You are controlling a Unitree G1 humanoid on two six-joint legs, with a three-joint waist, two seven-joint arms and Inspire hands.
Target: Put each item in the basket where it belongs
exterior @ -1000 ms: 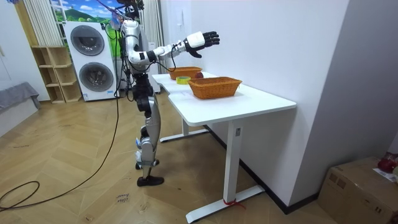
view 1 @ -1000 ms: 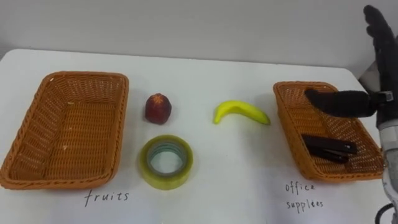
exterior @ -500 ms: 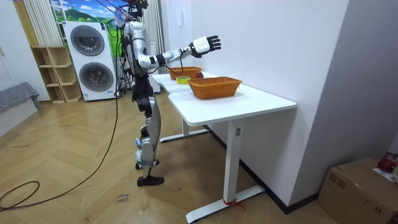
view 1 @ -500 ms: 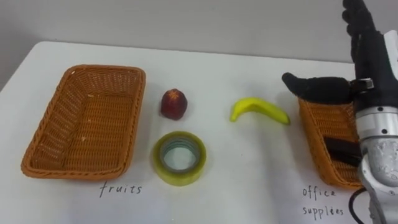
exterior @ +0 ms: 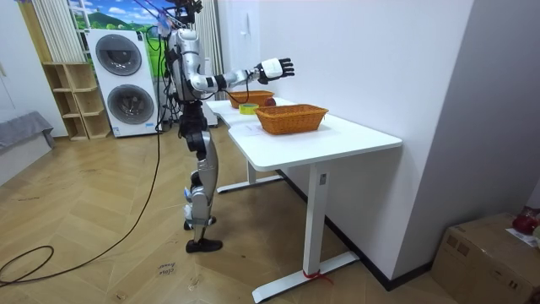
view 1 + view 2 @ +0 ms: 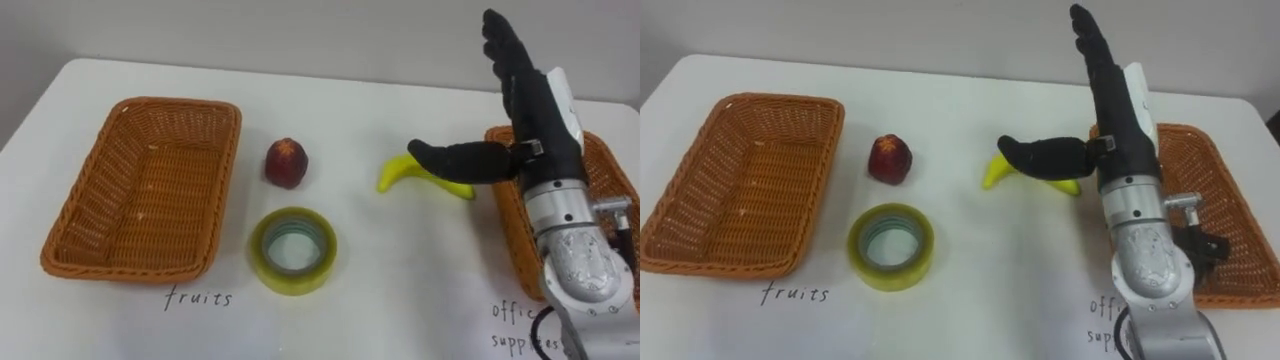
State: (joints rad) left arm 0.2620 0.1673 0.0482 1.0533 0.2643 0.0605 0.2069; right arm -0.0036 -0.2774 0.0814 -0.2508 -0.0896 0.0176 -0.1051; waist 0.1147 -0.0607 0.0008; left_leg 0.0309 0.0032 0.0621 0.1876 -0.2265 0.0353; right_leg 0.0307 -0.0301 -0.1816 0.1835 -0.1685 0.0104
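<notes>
Banana lies on the tabletop, right of centre, just left of the right-edge basket. Its middle is hidden behind the thumb of the right robot hand; its left tip and a sliver of its right end show. The thumb doesn't touch it but hangs above it.

Robot hand is open: fingers straight and pointing away toward the far edge, thumb splayed left across the banana. Nothing gripped.

The forearm covers much of the right basket. A dark item inside it is mostly hidden, so I can't tell what it is. The handwritten label in front of that basket is partly hidden by the arm and its cable.

Red fruit sits left of the banana, well apart. Tape roll is nearer the front edge, just in front of the red fruit. Left-edge basket holds nothing.

Versus 0.5 s ago: the camera has shifted. Relative to the things, the robot hand has moved left, from over the right basket's near wall to over the banana. In the room view it is lower than 1 s ago. Banana, red fruit and tape roll haven't moved relative to one another.
</notes>
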